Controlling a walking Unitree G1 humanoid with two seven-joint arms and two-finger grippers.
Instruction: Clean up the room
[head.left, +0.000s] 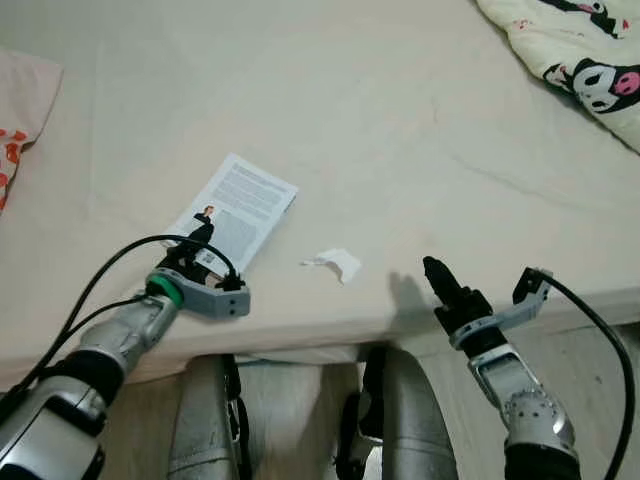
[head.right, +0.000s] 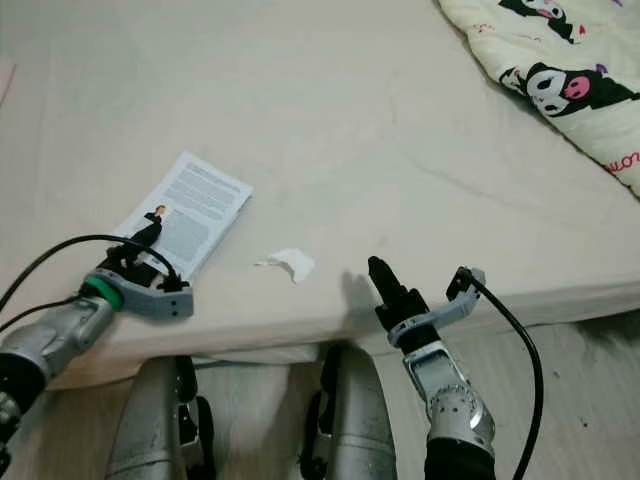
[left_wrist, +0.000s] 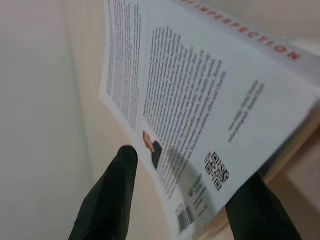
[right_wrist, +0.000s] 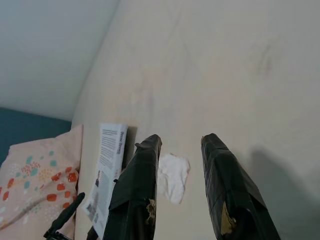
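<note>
On bed (head.left: 400, 120) | left claw (left_wrist: 187, 195) open astride book (head.left: 235, 213) | right claw (right_wrist: 182, 150) open | tissue (right_wrist: 173, 176) beyond

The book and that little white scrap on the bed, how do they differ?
The book is much larger, flat and rectangular, printed with text; the tissue scrap is small, crumpled and plain white. The book lies between the open fingers of the left gripper; the scrap lies untouched, with the open right gripper off to its right. Both rest on the cream bedsheet near the bed's edge.
</note>
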